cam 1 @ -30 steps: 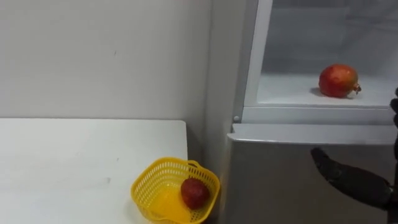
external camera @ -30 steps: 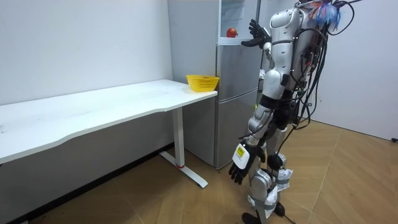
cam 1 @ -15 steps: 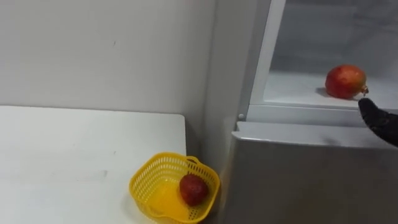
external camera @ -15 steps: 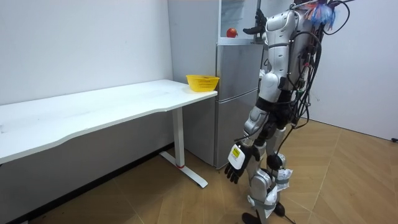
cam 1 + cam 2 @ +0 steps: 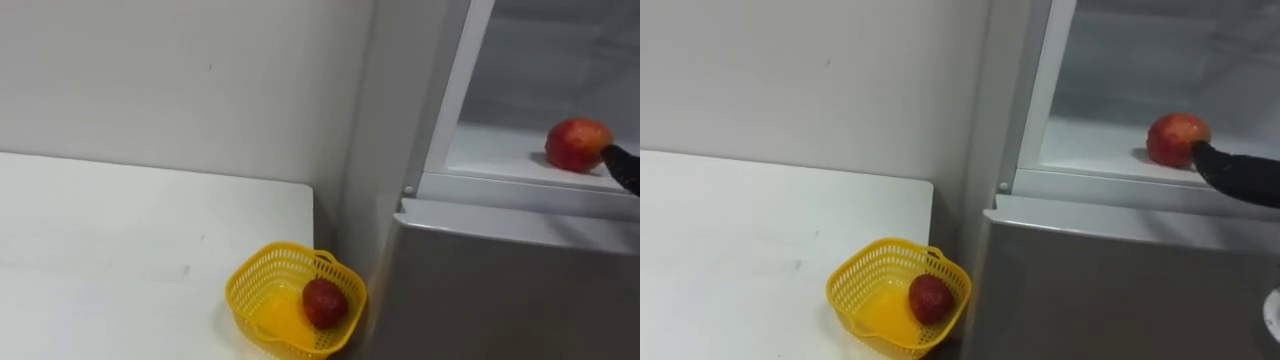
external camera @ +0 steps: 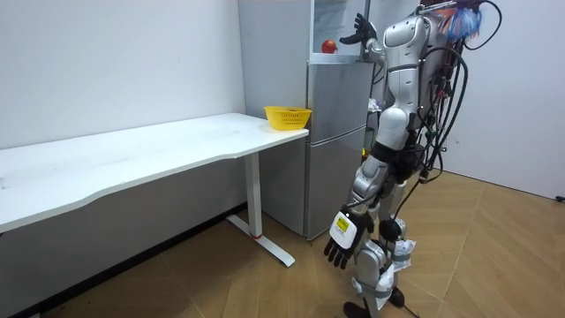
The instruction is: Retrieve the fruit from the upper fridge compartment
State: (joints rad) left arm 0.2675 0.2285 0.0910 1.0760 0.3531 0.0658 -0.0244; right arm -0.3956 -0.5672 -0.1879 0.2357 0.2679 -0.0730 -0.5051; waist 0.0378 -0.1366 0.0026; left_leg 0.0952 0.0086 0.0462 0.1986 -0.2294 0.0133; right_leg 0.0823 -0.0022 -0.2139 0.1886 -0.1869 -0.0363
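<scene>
1. At the right edge of the left eye view, our right hand [image 5: 625, 168] shows as one dark, straight fingertip. The tip meets the right side of the red fruit [image 5: 574, 143]. The red fruit sits on the white shelf [image 5: 500, 152] in the open upper part of the fridge [image 5: 500, 290], close to the shelf's front edge. It is round and glossy, red with a paler, yellowish flush on top. Lower down, a yellow basket [image 5: 246, 297] stands on the corner of the table [image 5: 120, 240], just beside the fridge, with a darker fruit [image 5: 324, 302] inside it.
2. From the right eye view we see more of the finger. It is stretched out almost level from the right, and its tip lies against the red fruit's lower right side. It is not curled round the fruit, and we cannot tell whether it presses.
3. Seen in the room view, we stand upright before the fridge with the right arm raised to the upper shelf. The right hand's fingers are spread apart and straight, just beside the red fruit. Our left hand [image 6: 344, 238] hangs low by the leg, fingers loose and apart, holding nothing.
</scene>
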